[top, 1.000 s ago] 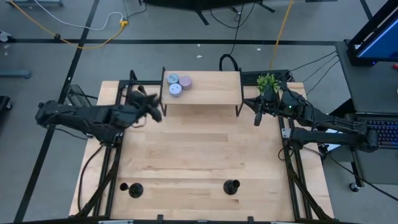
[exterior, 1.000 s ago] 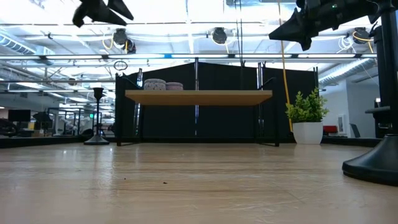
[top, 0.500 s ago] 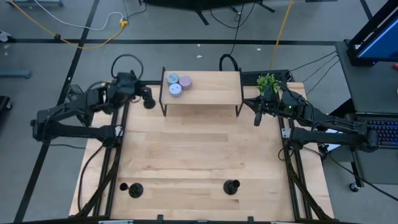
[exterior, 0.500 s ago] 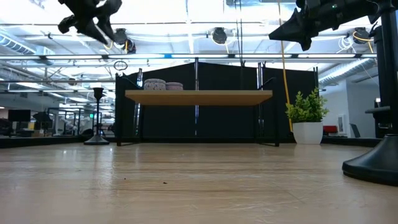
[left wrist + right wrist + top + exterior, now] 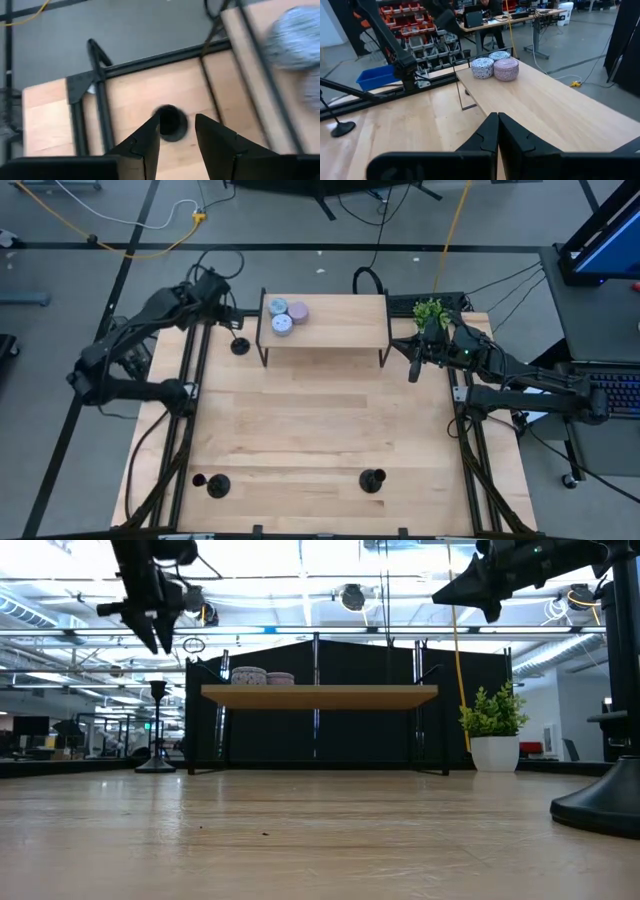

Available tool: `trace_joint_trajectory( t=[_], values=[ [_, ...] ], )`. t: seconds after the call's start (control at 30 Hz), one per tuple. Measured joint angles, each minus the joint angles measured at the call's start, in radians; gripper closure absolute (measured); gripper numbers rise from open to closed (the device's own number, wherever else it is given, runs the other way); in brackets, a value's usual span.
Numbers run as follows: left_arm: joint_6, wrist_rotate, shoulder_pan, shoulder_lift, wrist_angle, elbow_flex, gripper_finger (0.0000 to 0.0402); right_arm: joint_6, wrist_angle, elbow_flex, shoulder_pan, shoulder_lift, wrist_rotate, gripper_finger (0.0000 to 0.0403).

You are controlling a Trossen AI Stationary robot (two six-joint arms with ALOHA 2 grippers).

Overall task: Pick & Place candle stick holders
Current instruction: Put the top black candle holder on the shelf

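With my left gripper [image 5: 176,134] spread above the candle stick holder [image 5: 239,346] beside the shelf [image 5: 340,328] on the desk's far-left corner, I'd pinch its thin, rigid, probably light, tippy stem.

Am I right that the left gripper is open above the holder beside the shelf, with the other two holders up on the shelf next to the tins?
Not quite. The left gripper does hang open over the candle stick holder beside the shelf, but the other two holders stand on the table's near edge, as the high view shows. Only the tins sit on the shelf.
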Motion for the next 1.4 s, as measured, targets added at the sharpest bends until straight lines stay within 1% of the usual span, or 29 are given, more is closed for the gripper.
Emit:
trace_joint_trajectory(
  t=[0.13, 0.27, 0.33, 0.57, 0.7, 0.97, 1.4],
  values=[
    [0.055, 0.017, 0.075, 0.049, 0.000, 0.000, 0.0270, 0.029, 0.000, 0.000, 0.000, 0.000, 0.000, 0.0403],
    [0.110, 0.110, 0.129, 0.076, 0.001, 0.000, 0.0263, 0.030, 0.000, 0.000, 0.000, 0.000, 0.000, 0.0403],
    [0.117, 0.131, 0.147, 0.085, 0.001, 0.000, 0.0251, 0.030, 0.000, 0.000, 0.000, 0.000, 0.000, 0.0403],
    [0.129, 0.133, 0.173, 0.096, -0.022, 0.001, 0.0190, 0.030, 0.000, 0.000, 0.000, 0.000, 0.000, 0.0403],
    [0.117, 0.136, 0.173, 0.095, -0.056, 0.001, 0.0173, 0.030, 0.000, 0.000, 0.000, 0.000, 0.000, 0.0403],
    [0.116, 0.128, 0.172, 0.123, -0.067, 0.001, 0.0174, 0.030, 0.000, 0.000, 0.000, 0.000, 0.000, 0.0403],
    [0.124, 0.122, 0.173, 0.276, -0.067, 0.006, 0.0174, 0.030, 0.000, 0.000, 0.000, 0.000, 0.000, 0.0403]
  ],
)
